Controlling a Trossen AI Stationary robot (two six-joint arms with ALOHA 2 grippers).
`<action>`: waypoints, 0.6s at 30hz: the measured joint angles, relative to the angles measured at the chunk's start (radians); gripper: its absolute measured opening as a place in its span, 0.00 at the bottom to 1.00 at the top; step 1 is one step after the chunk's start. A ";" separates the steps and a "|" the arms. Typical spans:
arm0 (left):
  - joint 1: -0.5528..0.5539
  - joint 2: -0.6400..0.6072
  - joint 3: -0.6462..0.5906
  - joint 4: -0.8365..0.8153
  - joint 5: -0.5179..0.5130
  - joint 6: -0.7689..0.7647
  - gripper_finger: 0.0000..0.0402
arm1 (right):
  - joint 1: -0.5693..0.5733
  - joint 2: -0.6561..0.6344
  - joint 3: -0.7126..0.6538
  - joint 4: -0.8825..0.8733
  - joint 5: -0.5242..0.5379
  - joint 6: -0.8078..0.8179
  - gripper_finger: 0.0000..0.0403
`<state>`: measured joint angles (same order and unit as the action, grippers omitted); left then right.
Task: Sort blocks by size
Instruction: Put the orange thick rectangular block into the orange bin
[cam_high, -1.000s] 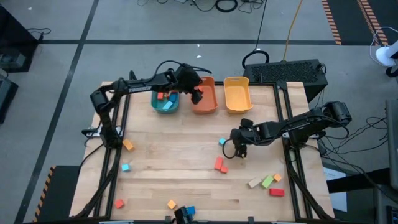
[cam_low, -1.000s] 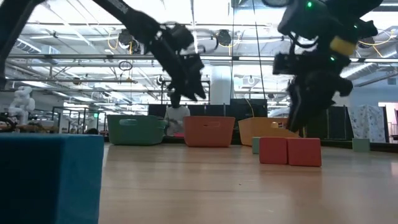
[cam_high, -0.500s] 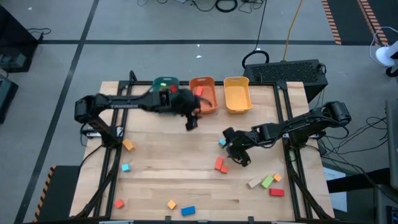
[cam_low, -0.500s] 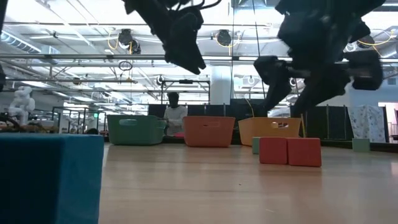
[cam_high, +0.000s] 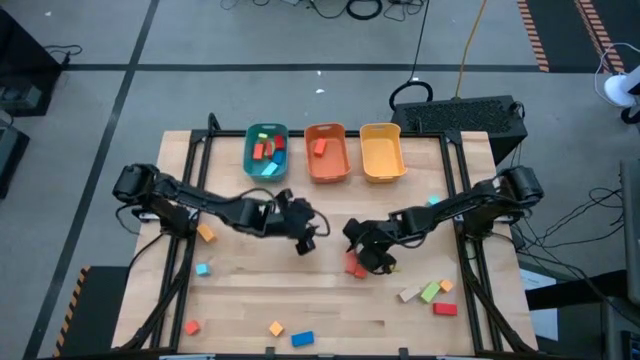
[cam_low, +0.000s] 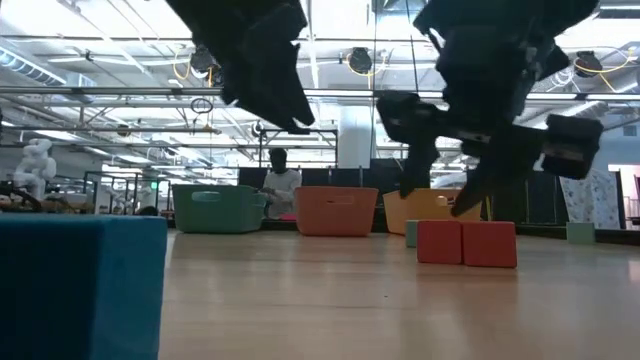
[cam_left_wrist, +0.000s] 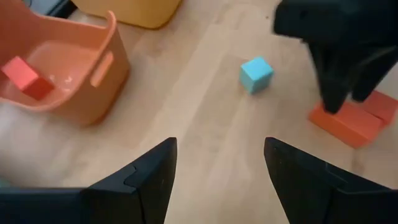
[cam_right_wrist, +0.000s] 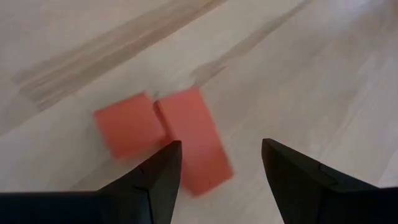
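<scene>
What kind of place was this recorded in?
Probably a robotics lab or workshop: an open hall with ceiling trusses, cables on the floor, more benches behind the wooden table, and a person.

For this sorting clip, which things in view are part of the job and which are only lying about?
Job:
- two red wooden blocks under the open right hand
- light blue wooden cube
- red wooden block in the orange bin
- open, empty left hand

Lying about:
- black box behind the table
- floor cables
</scene>
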<state>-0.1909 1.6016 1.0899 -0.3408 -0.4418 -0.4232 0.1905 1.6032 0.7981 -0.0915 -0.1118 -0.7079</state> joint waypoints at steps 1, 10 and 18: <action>-0.015 0.000 -0.006 0.001 -0.007 -0.022 0.60 | 0.000 0.013 0.017 -0.010 -0.004 -0.005 0.52; -0.116 0.000 -0.043 0.054 -0.086 -0.096 0.60 | -0.002 0.136 0.161 -0.244 -0.072 -0.043 0.52; -0.139 0.000 -0.084 0.151 -0.106 -0.098 0.60 | -0.016 0.201 0.209 -0.270 -0.069 -0.056 0.46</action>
<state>-0.3303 1.6020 1.0054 -0.1898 -0.5478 -0.5217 0.1742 1.8039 1.0072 -0.3614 -0.1810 -0.7634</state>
